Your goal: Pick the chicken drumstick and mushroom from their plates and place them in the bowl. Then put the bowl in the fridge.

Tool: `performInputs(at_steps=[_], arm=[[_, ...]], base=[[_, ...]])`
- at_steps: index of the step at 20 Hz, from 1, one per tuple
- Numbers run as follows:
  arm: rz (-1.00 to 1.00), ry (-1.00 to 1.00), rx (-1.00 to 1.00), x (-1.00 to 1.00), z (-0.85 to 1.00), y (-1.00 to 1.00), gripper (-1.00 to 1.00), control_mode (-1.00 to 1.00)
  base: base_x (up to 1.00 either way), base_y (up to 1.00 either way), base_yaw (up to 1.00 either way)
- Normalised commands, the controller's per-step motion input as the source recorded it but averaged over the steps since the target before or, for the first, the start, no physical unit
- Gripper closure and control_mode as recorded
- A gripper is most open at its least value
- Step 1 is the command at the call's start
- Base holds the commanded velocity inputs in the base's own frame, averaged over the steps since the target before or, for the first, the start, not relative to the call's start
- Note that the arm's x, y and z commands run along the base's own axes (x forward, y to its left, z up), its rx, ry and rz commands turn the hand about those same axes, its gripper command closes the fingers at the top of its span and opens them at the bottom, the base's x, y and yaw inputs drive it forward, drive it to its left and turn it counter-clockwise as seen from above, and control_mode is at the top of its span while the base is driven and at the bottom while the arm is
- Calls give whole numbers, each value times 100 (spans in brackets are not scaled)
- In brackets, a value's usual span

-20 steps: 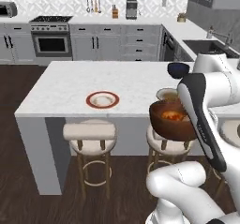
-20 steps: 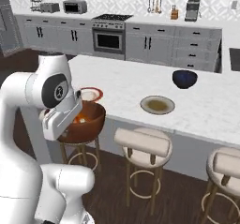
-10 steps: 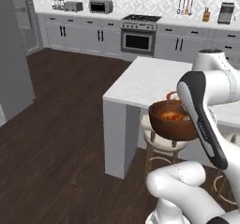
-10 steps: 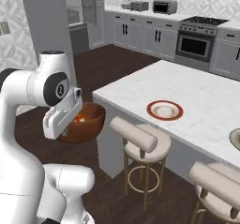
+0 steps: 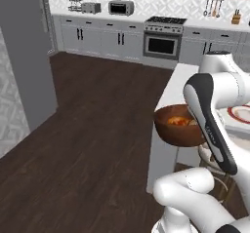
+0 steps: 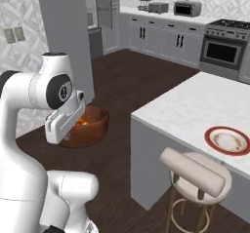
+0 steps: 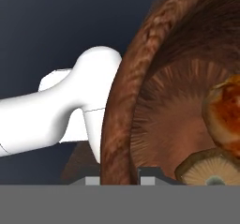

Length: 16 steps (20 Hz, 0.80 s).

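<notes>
My gripper (image 7: pixel 119 177) is shut on the rim of the reddish-brown bowl (image 7: pixel 154 101), one fingertip on each side of the wall. Inside it lie the golden-orange chicken drumstick (image 7: pixel 227 113) and the tan mushroom (image 7: pixel 211 169), gills showing. The bowl (image 5: pixel 177 127) hangs in the air off the island's corner, level, with orange food (image 5: pixel 177 122) visible in it. From the other side the bowl (image 6: pixel 88 128) sits just behind my forearm. The tall grey fridge (image 5: pixel 24 56) stands at the left, its door open (image 6: pixel 63 32). A red-rimmed plate (image 6: pixel 227 140) rests on the island.
The white marble island (image 6: pixel 185 107) has a padded stool (image 6: pixel 195 171) tucked at its near side. Dark wood floor (image 5: pixel 97 125) spreads between the island and the fridge. Grey cabinets and an oven (image 5: pixel 161 44) line the back wall.
The whole picture has swung left as the base moved: the island slid to the right and the fridge came into view. The bowl stays in my grip, unchanged relative to the arm.
</notes>
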Motion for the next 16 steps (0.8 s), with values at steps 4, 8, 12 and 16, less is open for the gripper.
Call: performInputs(at_steps=[4, 8, 12, 16], arm=[[0, 0, 0, 0, 0, 0, 100, 100], [0, 0, 0, 0, 0, 0, 100, 100], [0, 0, 0, 0, 0, 0, 100, 100], [0, 0, 0, 0, 0, 0, 100, 100]], base=[[100, 100, -2], [100, 100, -7], [100, 100, -22], [99, 92, -45]])
